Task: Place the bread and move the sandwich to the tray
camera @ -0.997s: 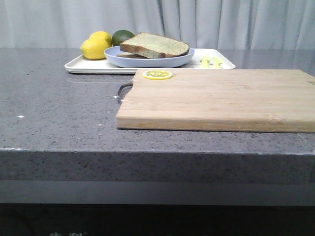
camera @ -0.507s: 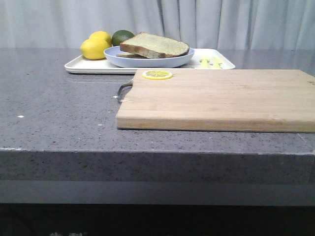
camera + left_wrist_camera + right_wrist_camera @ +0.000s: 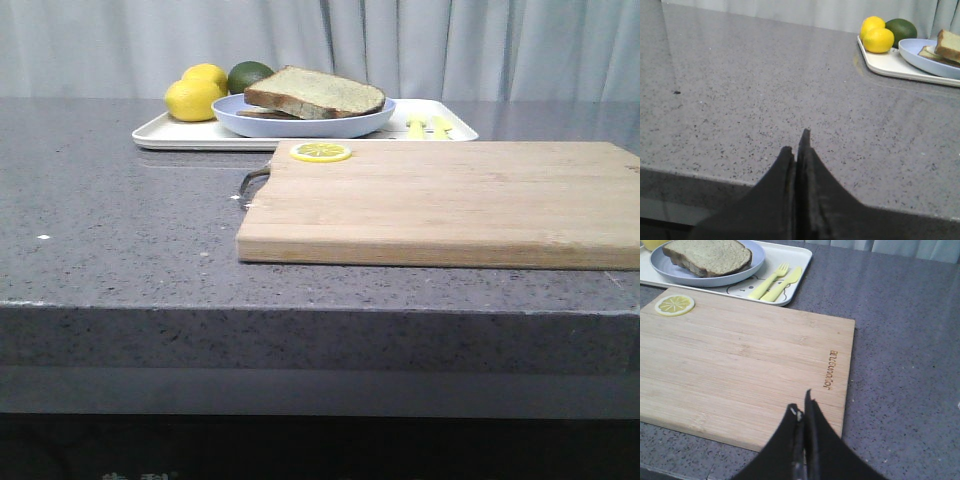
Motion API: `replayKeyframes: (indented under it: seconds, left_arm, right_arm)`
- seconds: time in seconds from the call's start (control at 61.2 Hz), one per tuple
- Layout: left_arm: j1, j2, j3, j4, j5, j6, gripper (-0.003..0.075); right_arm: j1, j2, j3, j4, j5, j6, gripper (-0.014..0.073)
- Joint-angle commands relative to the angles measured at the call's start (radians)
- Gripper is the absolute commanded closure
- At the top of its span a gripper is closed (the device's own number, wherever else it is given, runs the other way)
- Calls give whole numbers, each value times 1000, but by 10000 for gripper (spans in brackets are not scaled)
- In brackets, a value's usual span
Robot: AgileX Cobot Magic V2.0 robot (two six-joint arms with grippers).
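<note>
The thick bread (image 3: 318, 92) lies on top of the sandwich on the pale-blue plate (image 3: 300, 122), which stands on the white tray (image 3: 170, 135) at the back of the table. The bread (image 3: 707, 255), plate (image 3: 667, 267) and tray (image 3: 795, 257) also show in the right wrist view. No egg is visible under the bread. My left gripper (image 3: 796, 142) is shut and empty over the bare grey counter, far from the tray (image 3: 880, 67). My right gripper (image 3: 802, 402) is shut and empty over the near right corner of the wooden cutting board (image 3: 750, 360).
Two lemons (image 3: 195, 95) and a green fruit (image 3: 248, 73) sit on the tray's left end. A yellow fork and knife (image 3: 775, 282) lie on its right end. A lemon slice (image 3: 320, 152) lies on the cutting board's far left corner. A curtain hangs behind.
</note>
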Motion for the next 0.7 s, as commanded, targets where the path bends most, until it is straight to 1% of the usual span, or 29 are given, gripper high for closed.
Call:
replayKeyframes:
  seconds: [0.0,0.065,0.114,0.686]
  left_arm:
    - [3,-21,10,2,-118,-11,738]
    - [3,-21,41,2,-146,-11,738]
    - [3,-21,39,0,-122,-11,738]
    - [3,-21,39,0,-136,-11,738]
  right_arm:
    - [0,4,-28,9,-80,-3,704]
    - [0,4,-28,9,-80,-3,704]
    - [0,4,-28,9,-80,-3,704]
    - [0,4,-28,9,-80,-3,704]
